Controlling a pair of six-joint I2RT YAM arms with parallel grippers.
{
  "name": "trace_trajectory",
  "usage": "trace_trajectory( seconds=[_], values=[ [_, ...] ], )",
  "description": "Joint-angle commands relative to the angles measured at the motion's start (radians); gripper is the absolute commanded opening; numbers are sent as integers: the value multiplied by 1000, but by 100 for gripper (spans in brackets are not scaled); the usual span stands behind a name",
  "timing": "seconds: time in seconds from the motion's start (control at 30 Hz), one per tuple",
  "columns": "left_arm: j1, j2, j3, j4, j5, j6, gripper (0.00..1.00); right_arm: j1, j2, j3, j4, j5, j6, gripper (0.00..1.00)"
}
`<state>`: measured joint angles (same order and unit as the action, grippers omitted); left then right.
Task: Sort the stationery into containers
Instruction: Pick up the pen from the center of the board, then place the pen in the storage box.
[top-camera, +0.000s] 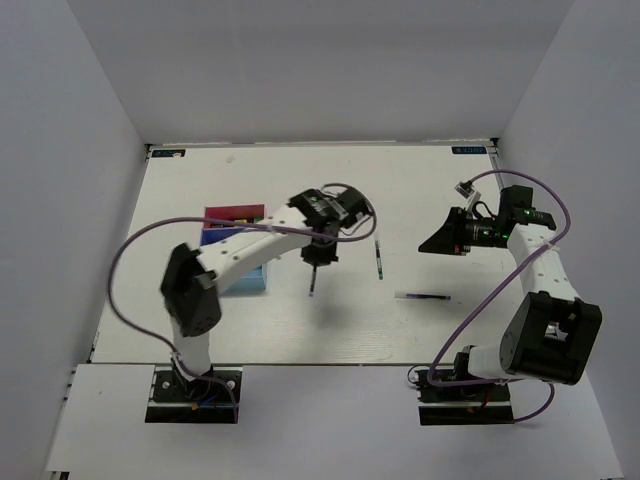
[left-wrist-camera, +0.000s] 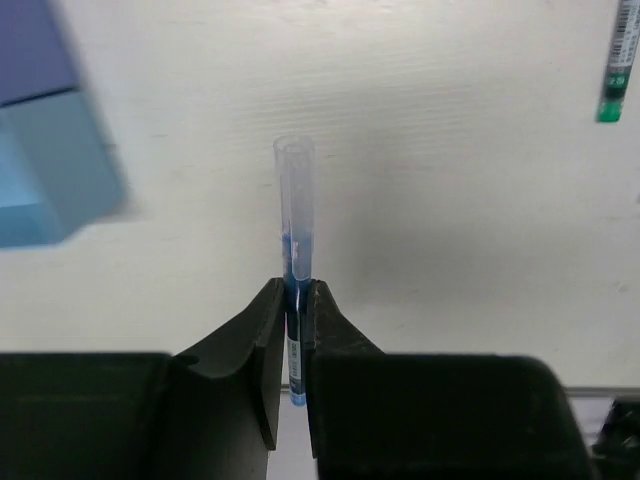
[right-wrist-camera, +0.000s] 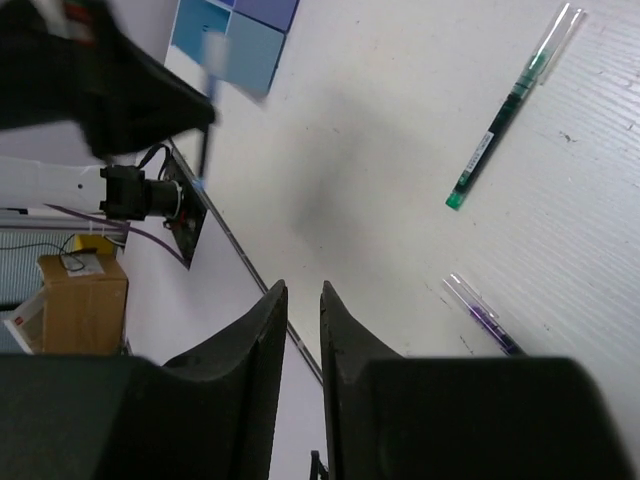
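We've got the left gripper (left-wrist-camera: 292, 300) pinching a blue pen (left-wrist-camera: 294, 200) tip-down over the table, organizer (top-camera: 236, 212) at its nine o'clock, green pen (top-camera: 379, 258) at three, purple pen (top-camera: 425, 297) at four, right gripper (right-wrist-camera: 300, 300) raised, jaws slightly open

**Matt black plastic, clear glossy pen**

The fingers (left-wrist-camera: 250, 350) of your left gripper (left-wrist-camera: 291, 298) look matt black plastic. The blue pen (left-wrist-camera: 294, 215) has a clear, glossy plastic barrel. Under that pen, your table (left-wrist-camera: 450, 250) is matt white, faintly ribbed.
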<state>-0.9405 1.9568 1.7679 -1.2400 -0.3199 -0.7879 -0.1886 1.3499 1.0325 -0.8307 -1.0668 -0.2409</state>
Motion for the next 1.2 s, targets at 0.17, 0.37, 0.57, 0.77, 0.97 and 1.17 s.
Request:
trace_trajectory(
  seconds=[0.17,0.37,0.57,0.77,0.97,1.17],
  values=[
    [175,-479,-327,34,-225,228,0,5,12,20,-18,-50,-43,26],
    [412,-700,-562,102,-274,-26,0,8,12,3,16,-51,-14,27],
    [482,-750,-630,137,-269,-306,0,12,17,-8,36,-64,2,27],
    [509,-714,-670,246,-266,-517,0,12,11,-22,35,-74,0,28],
    [516,-633,-639,283,-307,-645,0,8,17,-14,12,-84,-27,30],
    [516,-599,-654,310,-367,-654,0,9,41,4,-34,-111,-74,34]
  ],
)
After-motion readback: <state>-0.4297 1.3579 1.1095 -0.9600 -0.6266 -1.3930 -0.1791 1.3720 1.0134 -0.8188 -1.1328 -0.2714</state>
